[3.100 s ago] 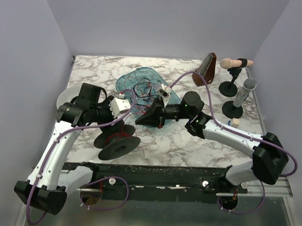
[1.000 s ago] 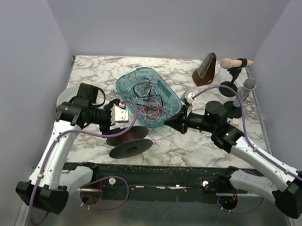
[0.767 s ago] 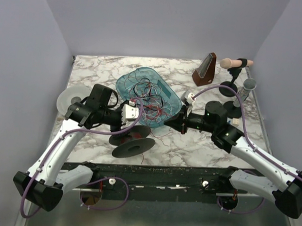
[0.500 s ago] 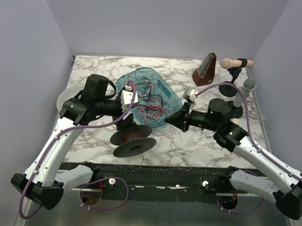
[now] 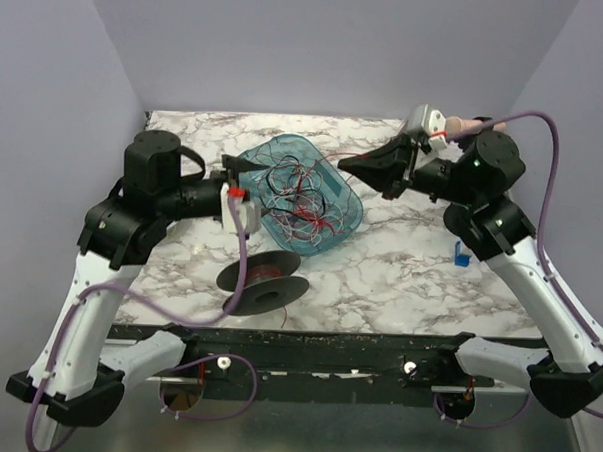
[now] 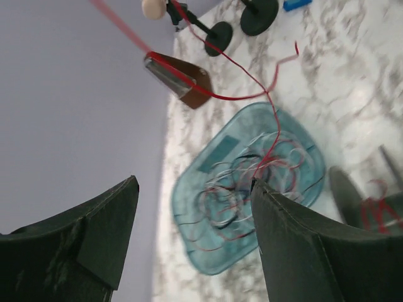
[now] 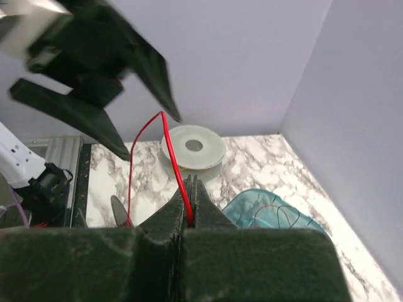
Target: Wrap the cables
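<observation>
The cables [image 5: 298, 198] lie as a tangle of thin red, black and white loops in a teal tray [image 5: 347, 216]. My right gripper [image 5: 344, 165] hangs raised over the tray's far right side. In the right wrist view it [image 7: 192, 184] is shut on one red cable [image 7: 175, 157], which arcs up and then drops away to the left. My left gripper [image 5: 233, 179] is lifted at the tray's left edge. In the left wrist view it [image 6: 194, 182] stands open and holds nothing, with the tray [image 6: 189, 214] below and the red strand [image 6: 220, 97] running up from the tangle.
A black spool [image 5: 262, 282] wound with red wire sits near the front, left of centre. A white spool [image 7: 193, 148] stands at the far left. A brown metronome [image 6: 182, 82] and black microphone stands [image 6: 220, 31] occupy the back right. A small blue piece [image 5: 461, 257] lies at right.
My right arm has risen and pulled back to the right, drawing the red cable up out of the tray. My left arm has lifted and swung to the tray's left edge.
</observation>
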Robot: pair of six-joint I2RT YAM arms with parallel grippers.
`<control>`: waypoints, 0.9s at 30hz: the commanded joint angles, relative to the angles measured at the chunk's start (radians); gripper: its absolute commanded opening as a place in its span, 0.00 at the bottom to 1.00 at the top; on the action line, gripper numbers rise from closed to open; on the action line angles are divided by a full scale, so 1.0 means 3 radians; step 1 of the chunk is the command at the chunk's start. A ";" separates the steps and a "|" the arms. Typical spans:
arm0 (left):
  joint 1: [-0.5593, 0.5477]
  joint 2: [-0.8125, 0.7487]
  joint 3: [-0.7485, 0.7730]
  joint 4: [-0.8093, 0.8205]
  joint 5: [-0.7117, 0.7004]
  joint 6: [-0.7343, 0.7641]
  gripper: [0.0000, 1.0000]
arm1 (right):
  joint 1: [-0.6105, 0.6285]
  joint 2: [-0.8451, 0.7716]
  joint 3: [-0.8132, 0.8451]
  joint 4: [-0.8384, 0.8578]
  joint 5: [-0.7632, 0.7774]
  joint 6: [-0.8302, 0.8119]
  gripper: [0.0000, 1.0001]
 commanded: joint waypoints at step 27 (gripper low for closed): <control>-0.0225 -0.0617 -0.1675 0.1491 -0.0915 0.5526 0.55 | 0.0135 0.1261 0.0931 -0.0035 -0.0947 0.1007 0.01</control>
